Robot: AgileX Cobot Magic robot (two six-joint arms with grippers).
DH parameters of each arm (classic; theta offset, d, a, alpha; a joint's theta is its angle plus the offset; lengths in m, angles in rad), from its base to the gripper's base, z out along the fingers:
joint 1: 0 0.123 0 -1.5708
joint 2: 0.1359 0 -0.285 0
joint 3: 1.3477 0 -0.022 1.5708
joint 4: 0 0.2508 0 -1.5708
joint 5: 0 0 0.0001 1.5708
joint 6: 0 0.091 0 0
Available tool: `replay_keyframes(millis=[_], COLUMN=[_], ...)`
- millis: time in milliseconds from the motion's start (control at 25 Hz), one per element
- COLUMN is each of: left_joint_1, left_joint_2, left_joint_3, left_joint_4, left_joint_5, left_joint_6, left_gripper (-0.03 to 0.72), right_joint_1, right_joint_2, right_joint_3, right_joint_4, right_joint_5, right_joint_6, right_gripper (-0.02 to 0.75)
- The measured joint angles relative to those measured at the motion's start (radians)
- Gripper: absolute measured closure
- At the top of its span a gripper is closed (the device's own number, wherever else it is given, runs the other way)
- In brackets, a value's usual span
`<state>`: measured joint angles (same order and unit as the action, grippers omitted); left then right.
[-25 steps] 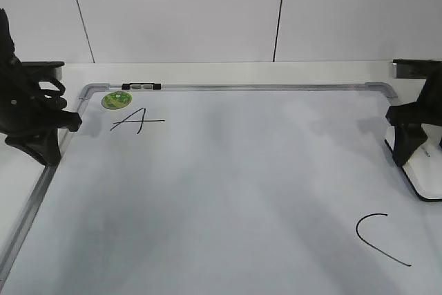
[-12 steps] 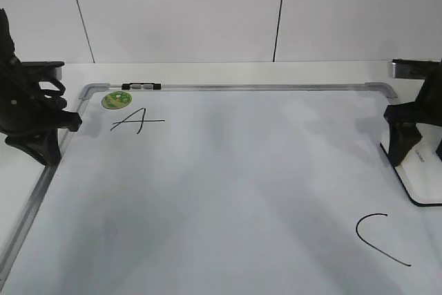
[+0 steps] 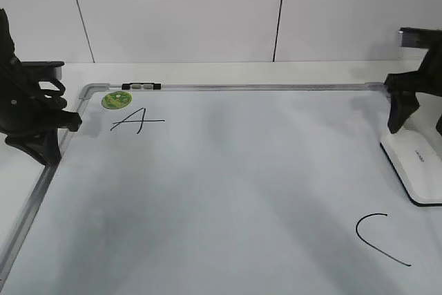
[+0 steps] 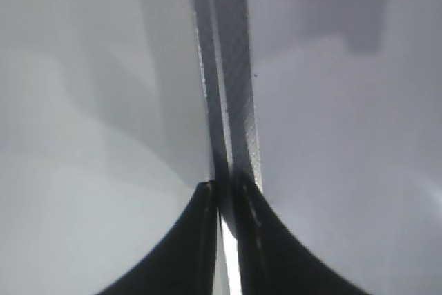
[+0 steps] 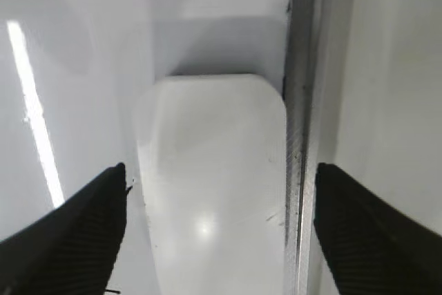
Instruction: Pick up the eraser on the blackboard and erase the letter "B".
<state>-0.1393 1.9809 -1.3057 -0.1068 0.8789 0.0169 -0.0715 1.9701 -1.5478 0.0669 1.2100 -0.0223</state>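
Observation:
The white eraser (image 3: 418,165) lies flat at the right edge of the blackboard (image 3: 228,191). It fills the middle of the right wrist view (image 5: 214,184), next to the board's metal frame (image 5: 300,136). My right gripper (image 3: 417,119) hangs open above the eraser's far end without touching it, with one finger on each side (image 5: 221,168). My left gripper (image 3: 43,144) is shut and empty over the board's left frame (image 4: 228,67), as the left wrist view shows (image 4: 224,188). No letter "B" shows in any view.
A small "A" (image 3: 137,121) and a round green magnet (image 3: 116,99) are at the board's far left corner. A curved "C" (image 3: 380,238) is at the near right. A small dark and grey item (image 3: 140,86) sits on the top frame.
My right gripper has risen off the eraser and moved slightly back. The eraser stays lying on the board. The left arm has not moved.

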Motion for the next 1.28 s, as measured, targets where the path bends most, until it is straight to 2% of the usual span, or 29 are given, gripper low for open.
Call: replay_keyframes(millis=[320,640,760,1040,1280], left_joint_1=[0.0,0.0,0.0,0.0,0.0], left_joint_2=[0.0,0.0,0.004,0.004,0.004], left_joint_3=[0.0,0.0,-0.012,-0.128,-0.22], left_joint_4=[0.0,0.0,0.004,0.02,0.022], left_joint_5=[0.0,0.0,0.01,0.084,0.212], left_joint_6=[0.0,0.0,0.009,0.014,0.014], left_gripper=[0.645,0.633,0.601,0.44,0.415], right_joint_1=[0.0,0.0,0.0,0.0,0.0], right_joint_2=[-0.099,-0.234,-0.262,-0.272,-0.316], right_joint_3=[-0.015,-0.015,-0.015,-0.015,-0.015], right_joint_4=[-0.002,0.004,0.005,0.026,0.029], right_joint_5=[0.006,0.012,0.016,0.02,0.021], right_joint_6=[0.051,0.053,0.053,0.053,0.053], right_gripper=[0.085,0.137,0.144,0.146,0.146])
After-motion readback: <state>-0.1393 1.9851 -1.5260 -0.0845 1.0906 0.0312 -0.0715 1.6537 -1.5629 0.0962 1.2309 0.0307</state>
